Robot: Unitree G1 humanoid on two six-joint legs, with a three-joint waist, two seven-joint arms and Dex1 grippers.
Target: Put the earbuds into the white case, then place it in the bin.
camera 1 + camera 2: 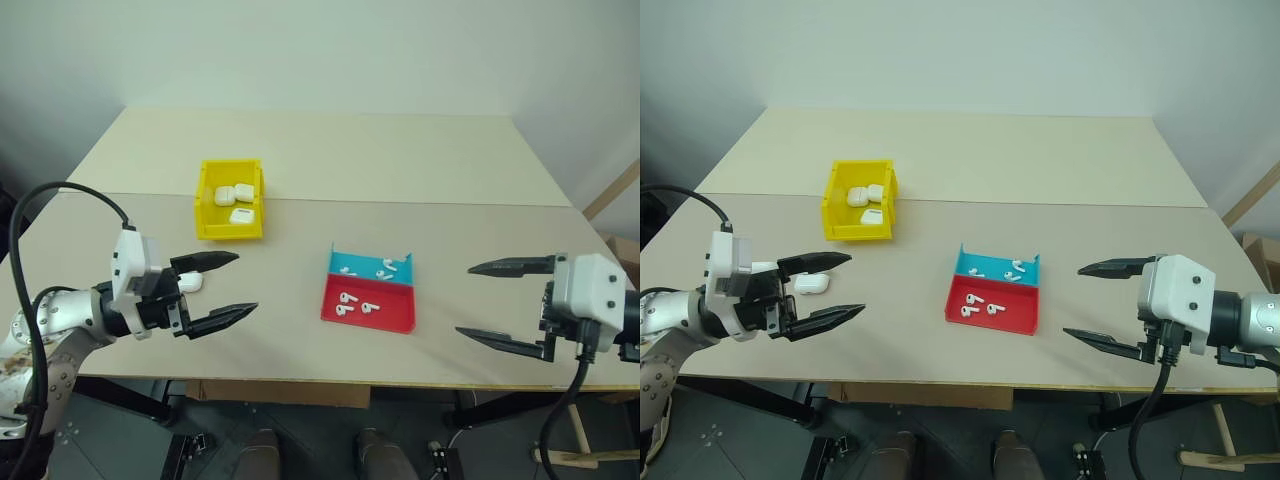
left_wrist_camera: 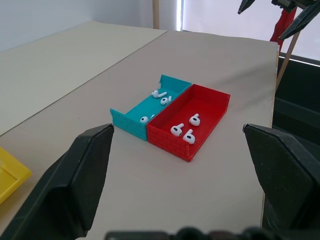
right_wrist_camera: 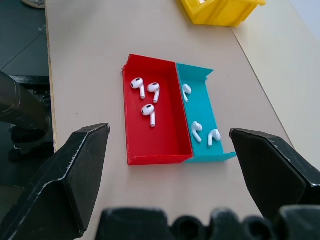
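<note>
Several earbuds (image 3: pixel 148 111) lie in a shallow red-and-blue tray (image 1: pixel 392 318) at the table's middle, three in the red half and three in the blue half (image 3: pixel 196 129). A closed white case (image 1: pixel 812 284) lies on the table at my left, under the fingers of my left gripper (image 1: pixel 246 282). That gripper is open, level and points toward the tray. My right gripper (image 1: pixel 464 300) is open with nothing in it, hovering right of the tray and pointing at it. The yellow bin (image 1: pixel 230 230) stands beyond the left gripper, left of the tray.
Three more white cases (image 1: pixel 232 195) lie inside the bin. A seam (image 1: pixel 450 203) crosses the tabletop under the bin and behind the tray. The table's front edge (image 1: pixel 330 380) runs just below both grippers. A wooden post (image 1: pixel 612 190) leans off the table's right side.
</note>
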